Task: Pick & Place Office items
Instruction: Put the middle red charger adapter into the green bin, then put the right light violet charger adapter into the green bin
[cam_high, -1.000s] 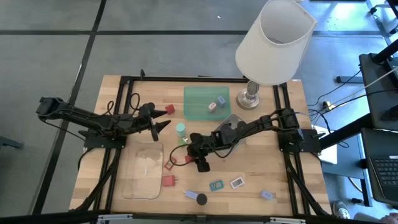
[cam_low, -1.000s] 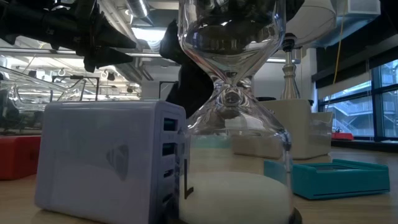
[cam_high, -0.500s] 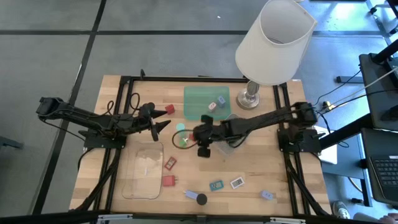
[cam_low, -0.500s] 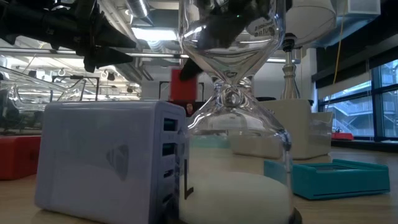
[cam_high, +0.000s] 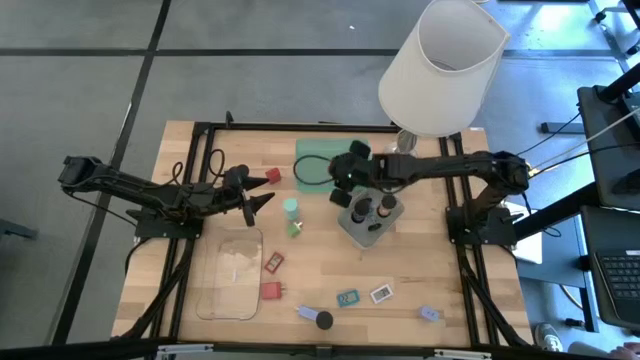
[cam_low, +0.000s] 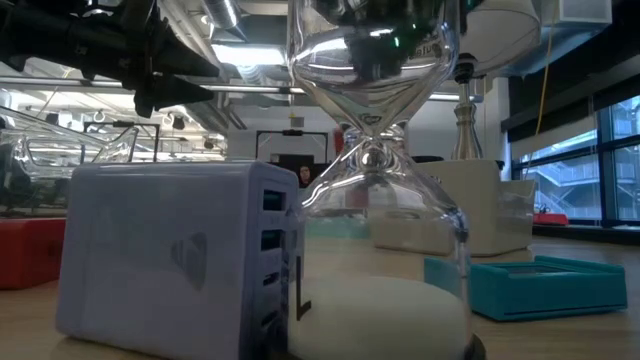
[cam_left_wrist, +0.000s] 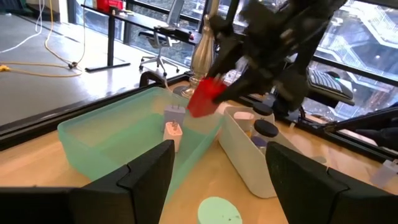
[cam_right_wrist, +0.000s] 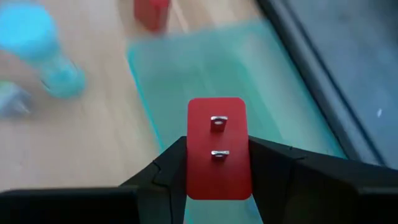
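My right gripper (cam_high: 340, 180) is shut on a red block (cam_right_wrist: 217, 149) with two metal prongs and hangs over the green tray (cam_high: 318, 158). The left wrist view shows the same red block (cam_left_wrist: 204, 98) above the green tray (cam_left_wrist: 118, 134). My left gripper (cam_high: 264, 192) hovers open left of the tray, beside another red block (cam_high: 272, 176) and a teal disc (cam_high: 290, 207) lying on the table. Near the table's near edge lie a red card (cam_high: 272, 263), a red block (cam_high: 271, 291), a teal card (cam_high: 348, 298), a white card (cam_high: 381, 293), a black cap (cam_high: 324, 320) and a blue-grey piece (cam_high: 429, 313). My right gripper pinches the red block between its two fingers, one on each long side (cam_right_wrist: 193, 163). The pronged face (cam_right_wrist: 217, 138) is turned toward the wrist camera. The block is lifted clear, above the green tray.
A grey tray (cam_high: 352, 226) holding black caps sits right of the teal disc. A clear tray (cam_high: 232, 270) lies near the left front. The white-shaded lamp (cam_high: 440, 65) stands at the far right. In the low view an hourglass (cam_low: 372, 180) and a pale charger (cam_low: 170, 260) stand close.
My right gripper has lifted the red block off the table near the clear tray and carried it toward the far edge, past the grey tray, until it is over the green tray. The grey tray, covered by the arm before, now shows.
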